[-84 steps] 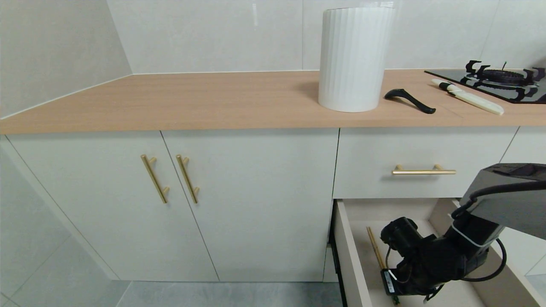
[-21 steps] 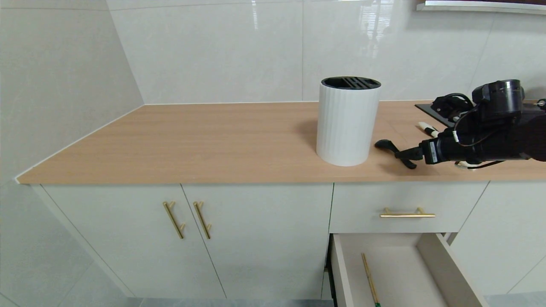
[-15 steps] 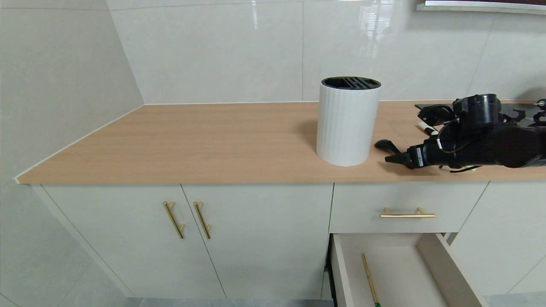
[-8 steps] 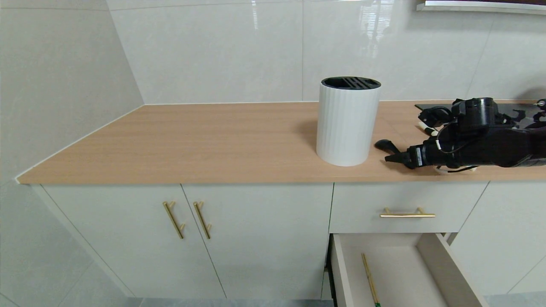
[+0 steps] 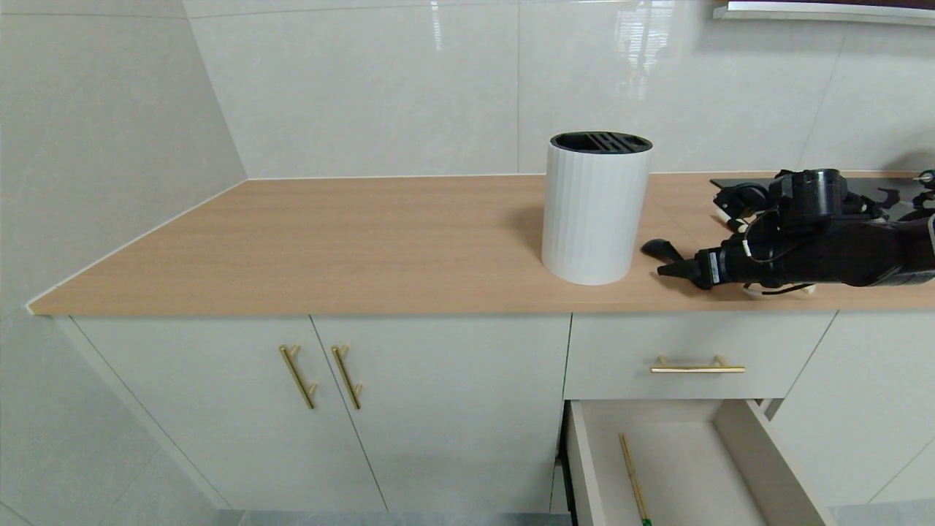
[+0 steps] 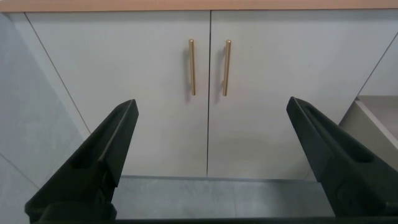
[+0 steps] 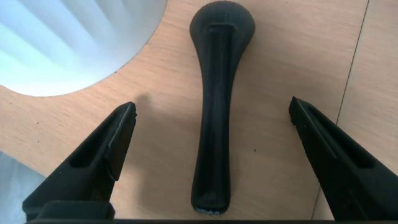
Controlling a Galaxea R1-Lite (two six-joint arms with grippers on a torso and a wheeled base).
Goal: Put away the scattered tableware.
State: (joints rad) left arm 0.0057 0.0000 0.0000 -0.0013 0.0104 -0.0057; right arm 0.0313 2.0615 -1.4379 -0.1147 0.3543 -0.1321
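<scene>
My right claw (image 5: pixel 666 270) is spread wide, straddling the black spoon (image 7: pixel 210 124) without touching it. The spoon lies flat on the counter (image 5: pixel 365 234) at the white holder's (image 5: pixel 595 219) 3 o'clock, broad end toward 10, handle toward 4. The open drawer (image 5: pixel 584 453) at 6 holds chopsticks (image 5: pixel 632 478). My left claw (image 6: pixel 211 106) hangs released.

I see: utensil (image 7: pixel 214 118) is matte black; counter (image 5: pixel 329 241) is light-brown w/ wood grain; holder (image 5: pixel 593 219) is white w/ vertical ribs, black top; cabinet doors (image 5: pixel 182 402) off-white, handles (image 5: pixel 297 376) gold; chopstick (image 5: pixel 632 478) tan w/ green tip.
</scene>
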